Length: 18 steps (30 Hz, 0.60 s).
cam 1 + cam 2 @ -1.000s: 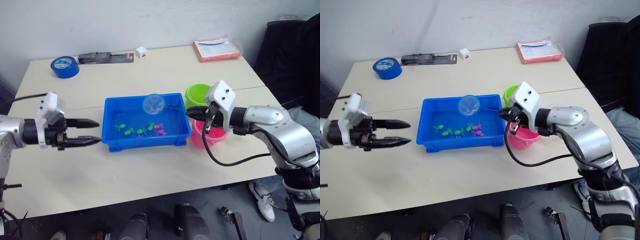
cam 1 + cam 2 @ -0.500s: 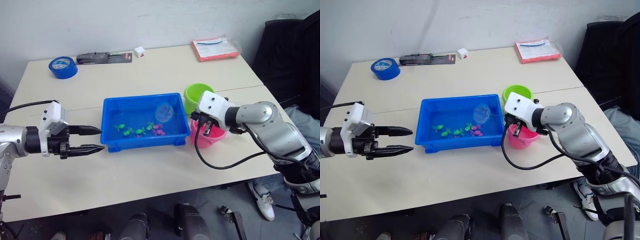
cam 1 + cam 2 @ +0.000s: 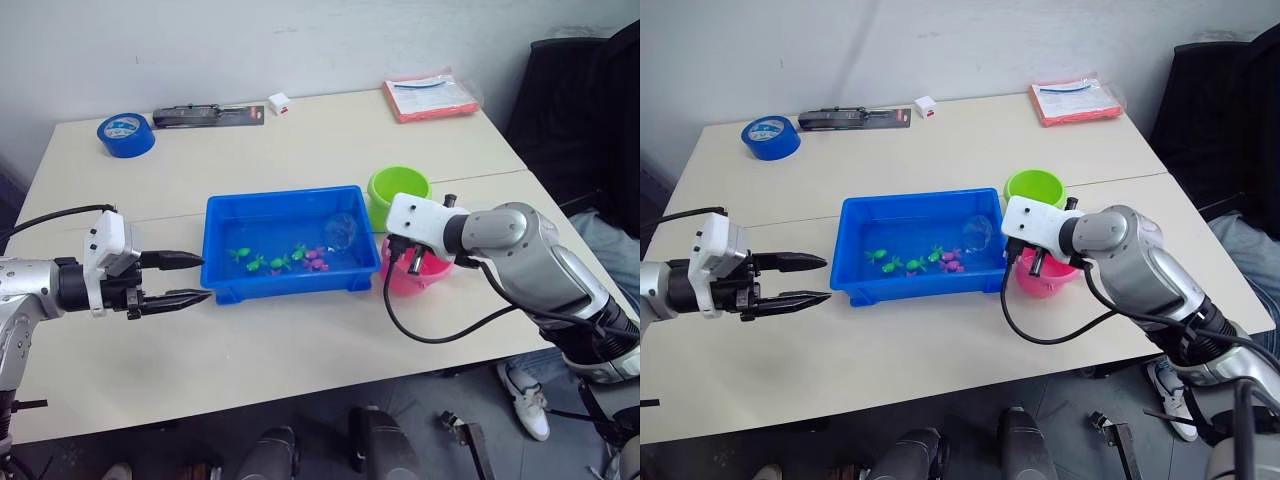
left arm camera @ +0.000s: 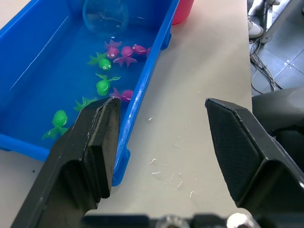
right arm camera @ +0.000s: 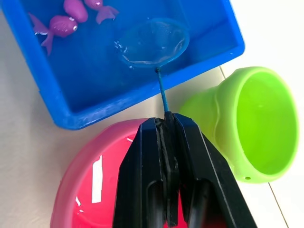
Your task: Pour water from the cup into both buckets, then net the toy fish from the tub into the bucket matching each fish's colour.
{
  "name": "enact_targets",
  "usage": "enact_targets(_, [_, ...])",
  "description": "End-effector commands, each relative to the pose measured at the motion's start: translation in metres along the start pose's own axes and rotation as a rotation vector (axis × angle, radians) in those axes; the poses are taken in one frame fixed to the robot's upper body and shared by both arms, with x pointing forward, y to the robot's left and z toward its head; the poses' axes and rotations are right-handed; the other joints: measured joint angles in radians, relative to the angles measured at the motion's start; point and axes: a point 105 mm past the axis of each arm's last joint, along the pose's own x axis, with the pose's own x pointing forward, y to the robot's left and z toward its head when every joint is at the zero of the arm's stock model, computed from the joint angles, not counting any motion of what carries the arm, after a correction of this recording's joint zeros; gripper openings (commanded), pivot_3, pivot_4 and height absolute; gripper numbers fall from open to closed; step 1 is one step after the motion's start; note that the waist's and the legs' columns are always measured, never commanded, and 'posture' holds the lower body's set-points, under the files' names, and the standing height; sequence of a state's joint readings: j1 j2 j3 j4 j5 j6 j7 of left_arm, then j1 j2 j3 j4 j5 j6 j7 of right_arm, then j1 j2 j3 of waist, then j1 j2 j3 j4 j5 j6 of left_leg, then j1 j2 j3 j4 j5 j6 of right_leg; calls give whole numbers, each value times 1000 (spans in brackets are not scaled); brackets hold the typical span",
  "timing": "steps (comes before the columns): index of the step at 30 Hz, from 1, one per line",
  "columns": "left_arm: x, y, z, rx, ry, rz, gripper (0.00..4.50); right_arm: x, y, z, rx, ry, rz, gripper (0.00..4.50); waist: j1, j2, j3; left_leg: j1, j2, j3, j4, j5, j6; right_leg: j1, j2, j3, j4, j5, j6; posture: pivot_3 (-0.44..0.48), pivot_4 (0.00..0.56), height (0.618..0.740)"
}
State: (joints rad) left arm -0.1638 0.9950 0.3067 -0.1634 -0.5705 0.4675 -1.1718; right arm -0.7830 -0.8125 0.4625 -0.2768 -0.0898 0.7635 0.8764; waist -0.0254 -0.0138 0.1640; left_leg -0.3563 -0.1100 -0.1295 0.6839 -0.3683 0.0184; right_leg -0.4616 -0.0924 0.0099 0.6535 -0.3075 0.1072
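Observation:
The blue tub (image 3: 290, 283) sits mid-table with water in it, holding several green toy fish (image 3: 258, 263) and pink toy fish (image 3: 318, 262). At the tub's right end the net (image 3: 339, 230) dips its blue hoop into the water, apart from the fish. My right gripper (image 5: 166, 124) is shut on the net's thin handle and hovers over the pink bucket (image 3: 428, 274). The lime green bucket (image 3: 398, 189) stands just behind the pink one. Left of the tub, my left gripper (image 3: 203, 277) is open and points at its wall. The cup is out of view.
Along the far edge lie a blue tape roll (image 3: 126, 133), a black tool (image 3: 210, 115), a small white cube (image 3: 280, 102) and a red packet (image 3: 433, 97). A dark chair (image 3: 590, 110) stands past the table's right side. Water drops (image 4: 166, 173) dot the table by the tub.
My right gripper has turned and lowered the net from above the tub's back rim down into the water at its right end. My left gripper has edged closer to the tub.

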Motion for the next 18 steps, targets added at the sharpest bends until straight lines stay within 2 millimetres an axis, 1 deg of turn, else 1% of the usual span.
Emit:
enact_targets(1, [-5, 0, 11, 42, -29, 27, 3101, -6, -5, 11, -53, -22, -29, 780, 0, 0, 0, 0, 0, 0, 0, 0, 0, 0, 0, 0, 0, 0, 0, 0, 150, 740])
enact_targets(4, [-4, 0, 12, 39, -33, 29, 3101, -5, -3, 11, -50, -22, -22, 780, 1, 0, 0, 0, 0, 0, 0, 0, 0, 0, 0, 0, 0, 0, 0, 0, 150, 740])
enact_targets(9, [-6, -3, 11, 24, -35, 42, 3101, 4, 5, 12, -19, -37, 2, 780, -3, 0, 0, 0, 0, 0, 0, 0, 0, 0, 0, 0, 0, 0, 0, 0, 150, 740])
enact_targets(18, [-12, -5, 7, 8, -23, 69, 3101, 8, 11, 18, 25, -66, 31, 780, 0, 0, 0, 0, 0, 0, 0, 0, 0, 0, 0, 0, 0, 0, 0, 0, 150, 740])
